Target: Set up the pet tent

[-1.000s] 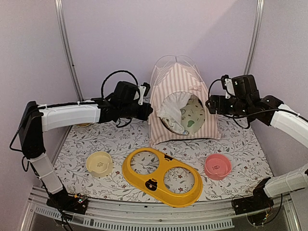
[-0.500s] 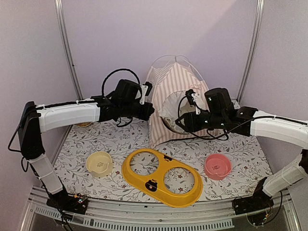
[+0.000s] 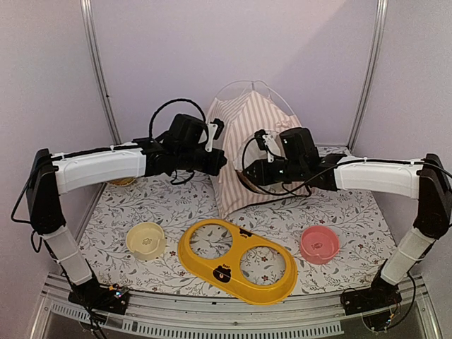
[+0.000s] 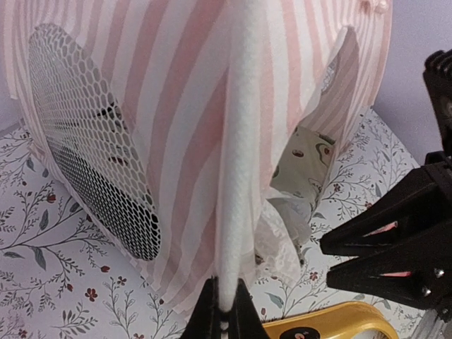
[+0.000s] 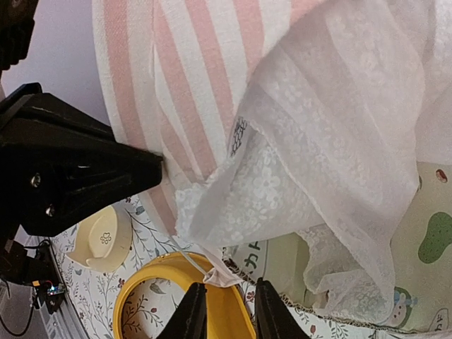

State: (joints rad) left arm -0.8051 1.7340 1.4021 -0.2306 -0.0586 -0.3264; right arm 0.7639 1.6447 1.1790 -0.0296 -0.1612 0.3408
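In the top view, the doorway of the pet tent (image 3: 247, 127) is covered by the right gripper (image 3: 251, 172), whose fingers are hidden behind the gripper body. A brownish item (image 3: 123, 183) behind the left arm (image 3: 99, 169) is mostly hidden and cannot be identified. In the left wrist view, the tent is cut off at the top and left, and the yellow feeder (image 4: 346, 314) is cropped by the bottom edge. In the right wrist view, the cushion (image 5: 424, 247) is partly veiled by the lace curtain (image 5: 318, 162), and the cream bowl (image 5: 106, 240) is almost fully visible below the left gripper (image 5: 70, 176).
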